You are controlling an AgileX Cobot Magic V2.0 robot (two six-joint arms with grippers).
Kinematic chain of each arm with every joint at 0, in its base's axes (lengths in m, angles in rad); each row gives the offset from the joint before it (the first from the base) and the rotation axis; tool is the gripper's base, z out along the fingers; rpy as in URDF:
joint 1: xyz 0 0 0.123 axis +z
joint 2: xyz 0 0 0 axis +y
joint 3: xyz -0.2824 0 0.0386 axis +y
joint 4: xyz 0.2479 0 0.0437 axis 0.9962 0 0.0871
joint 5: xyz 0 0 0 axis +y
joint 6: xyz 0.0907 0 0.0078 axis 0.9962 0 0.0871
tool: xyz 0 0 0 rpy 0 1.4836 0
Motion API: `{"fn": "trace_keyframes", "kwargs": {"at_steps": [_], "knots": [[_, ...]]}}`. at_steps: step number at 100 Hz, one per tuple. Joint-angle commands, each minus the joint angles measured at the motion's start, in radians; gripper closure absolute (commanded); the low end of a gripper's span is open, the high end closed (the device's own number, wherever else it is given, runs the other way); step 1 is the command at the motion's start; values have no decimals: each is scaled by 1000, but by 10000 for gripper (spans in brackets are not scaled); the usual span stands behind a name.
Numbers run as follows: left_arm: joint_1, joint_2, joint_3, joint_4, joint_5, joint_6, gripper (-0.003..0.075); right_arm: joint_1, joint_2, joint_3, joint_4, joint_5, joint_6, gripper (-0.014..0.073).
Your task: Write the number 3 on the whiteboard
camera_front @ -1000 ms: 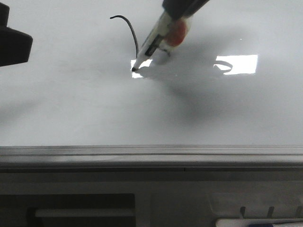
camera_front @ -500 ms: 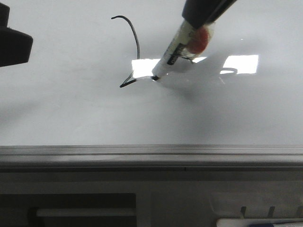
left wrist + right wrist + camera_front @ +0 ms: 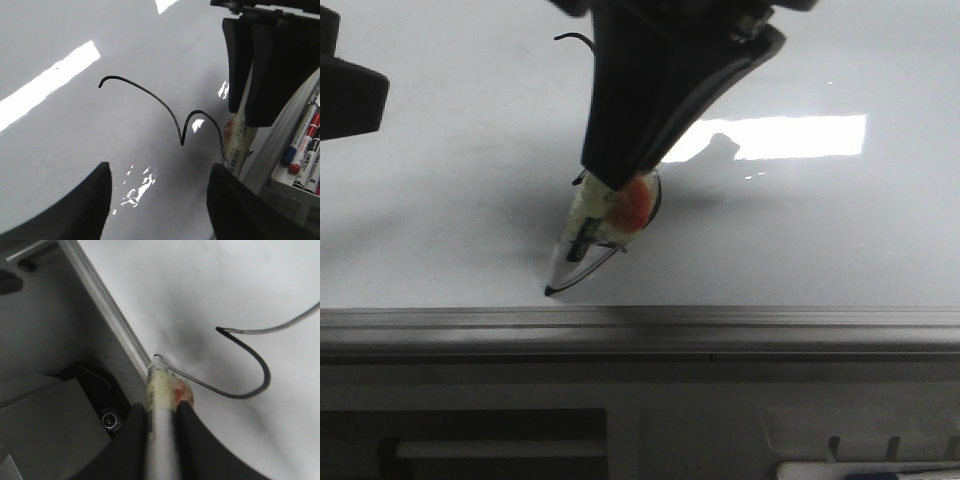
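Observation:
The whiteboard fills the front view, glossy with a bright glare. My right gripper is shut on a white marker pen, and the pen's tip touches the board just short of the front frame. The arm hides most of the number 3 there; only the top end of its stroke and part of the lower curve beside the pen show. In the left wrist view the number 3 is a thin black line with a pointed middle, running down to the marker pen. My left gripper hovers open over the board.
A grey metal frame borders the board's near edge. Beyond it a tray holds several spare markers. A black device sits below the frame. My left gripper hangs at the far left of the front view.
My right gripper has swept the marker from the middle of the board toward the front frame, drawing the lower curve. The left arm has not moved.

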State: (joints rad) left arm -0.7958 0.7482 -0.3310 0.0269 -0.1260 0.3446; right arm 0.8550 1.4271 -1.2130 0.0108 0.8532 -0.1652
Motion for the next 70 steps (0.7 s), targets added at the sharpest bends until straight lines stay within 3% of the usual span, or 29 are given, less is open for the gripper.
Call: {"fn": "trace_keyframes", "kwargs": {"at_steps": [1, 39, 70], "knots": [[1, -7, -26, -11, -78, -8, 332, -2, -9, -47, -57, -118, 5, 655], [-6, -7, -26, -11, -83, -8, 332, 48, -161, -72, -35, -45, 5, 655], [-130, 24, -26, 87, -136, -8, 332, 64, -200, -72, -31, 34, 5, 655]]}}
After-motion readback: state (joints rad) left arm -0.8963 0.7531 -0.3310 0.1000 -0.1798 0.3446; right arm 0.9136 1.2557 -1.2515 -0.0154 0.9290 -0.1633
